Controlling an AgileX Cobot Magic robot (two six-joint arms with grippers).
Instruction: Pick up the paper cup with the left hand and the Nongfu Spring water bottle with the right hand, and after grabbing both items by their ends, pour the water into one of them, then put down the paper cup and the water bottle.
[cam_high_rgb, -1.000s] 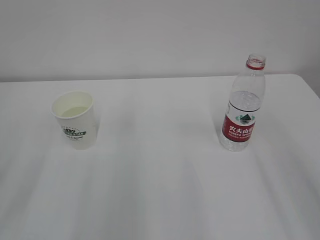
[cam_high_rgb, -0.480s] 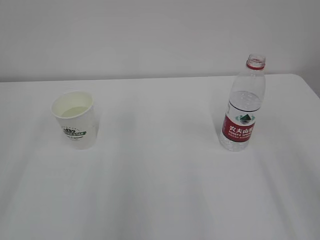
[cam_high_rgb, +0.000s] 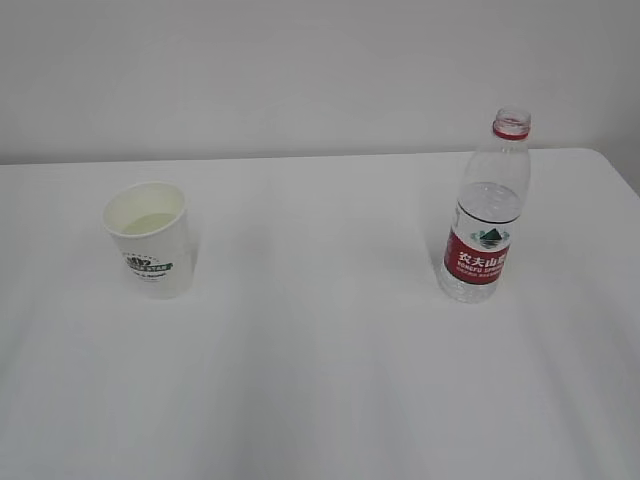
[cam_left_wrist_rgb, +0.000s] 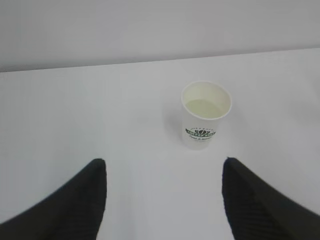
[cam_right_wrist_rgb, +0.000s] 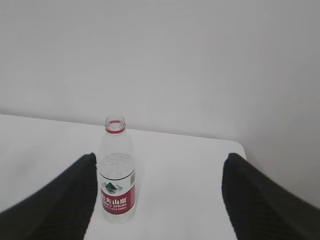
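You have a paper cup (cam_high_rgb: 149, 238) of matt white paper, its inside a duller cream, with a flat dark green print on the side. To the right of the cup, the Nongfu Spring water bottle (cam_high_rgb: 486, 212) is clear, thin ribbed plastic with a slight gloss; its neck ring is red plastic, and its label is a smooth red-and-white film. The water (cam_high_rgb: 488, 200) inside looks clear and colourless. The surface (cam_high_rgb: 320, 380) under the cup is plain white, smooth and matt. Your left end effector (cam_left_wrist_rgb: 164, 200) and right end effector (cam_right_wrist_rgb: 157, 197) show black fingers with a matt, finely ridged texture.
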